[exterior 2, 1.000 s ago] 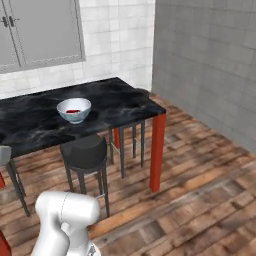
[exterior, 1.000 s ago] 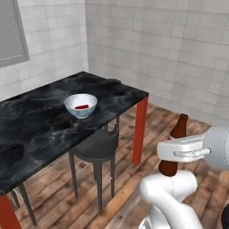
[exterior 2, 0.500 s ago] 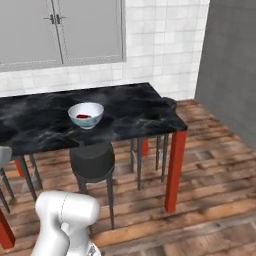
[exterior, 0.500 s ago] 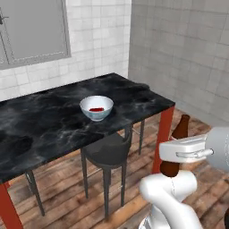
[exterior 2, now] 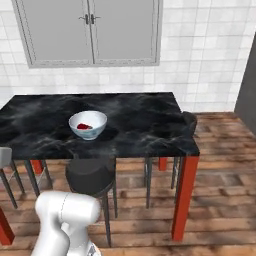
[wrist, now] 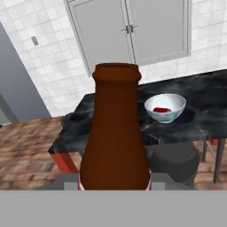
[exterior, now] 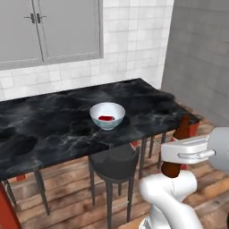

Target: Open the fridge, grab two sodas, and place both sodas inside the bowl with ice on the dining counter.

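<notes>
Gripper (exterior: 172, 157) clamped on brown bottle (wrist: 115, 133); base swung round, dining counter (exterior 2: 145, 125) now square-on (bowl (exterior 2: 88, 124) nearer centre)

A home kitchen with a dining corner: white square wall tiles (exterior 2: 200, 55), a grey double-door wall cabinet (exterior 2: 90, 32) at 12 o'clock, a black marble-veined dining counter (exterior 2: 135, 122) on red legs, round dark stools (exterior: 114, 163) tucked under it at 6 o'clock, and brown wood-plank flooring (exterior 2: 220, 200).
</notes>
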Controlling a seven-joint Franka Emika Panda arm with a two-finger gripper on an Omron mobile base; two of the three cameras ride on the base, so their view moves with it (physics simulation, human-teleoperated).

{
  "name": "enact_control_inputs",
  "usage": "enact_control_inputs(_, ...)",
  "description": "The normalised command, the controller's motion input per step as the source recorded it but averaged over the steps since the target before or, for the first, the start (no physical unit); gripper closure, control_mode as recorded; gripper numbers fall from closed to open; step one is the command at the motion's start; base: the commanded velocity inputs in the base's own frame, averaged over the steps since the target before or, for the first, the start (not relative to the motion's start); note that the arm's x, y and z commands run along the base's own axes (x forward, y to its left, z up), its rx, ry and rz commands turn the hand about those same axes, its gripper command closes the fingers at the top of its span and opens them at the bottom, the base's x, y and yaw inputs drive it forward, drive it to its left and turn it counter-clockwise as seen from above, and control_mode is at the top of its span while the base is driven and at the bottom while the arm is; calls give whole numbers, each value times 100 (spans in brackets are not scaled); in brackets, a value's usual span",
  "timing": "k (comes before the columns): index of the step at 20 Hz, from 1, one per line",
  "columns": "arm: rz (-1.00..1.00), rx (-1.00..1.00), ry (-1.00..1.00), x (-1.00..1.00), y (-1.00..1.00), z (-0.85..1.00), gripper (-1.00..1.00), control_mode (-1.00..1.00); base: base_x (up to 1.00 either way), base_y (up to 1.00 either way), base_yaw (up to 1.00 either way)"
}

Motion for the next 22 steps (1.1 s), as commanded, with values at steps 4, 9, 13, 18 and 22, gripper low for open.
enact_control_inputs(4,0,0,0,0,0,0,100,100,83,-45,38)
enact_control_inputs(9,0,0,0,0,0,0,100,100,85,-53,35)
enact_control_inputs(13,0,0,0,0,0,0,100,100,87,-54,31)
enact_control_inputs(18,28,0,21,92,-54,7,100,-100,0,0,0)
enact_control_inputs(22,26,0,37,94,-40,0,100,-100,0,0,0)
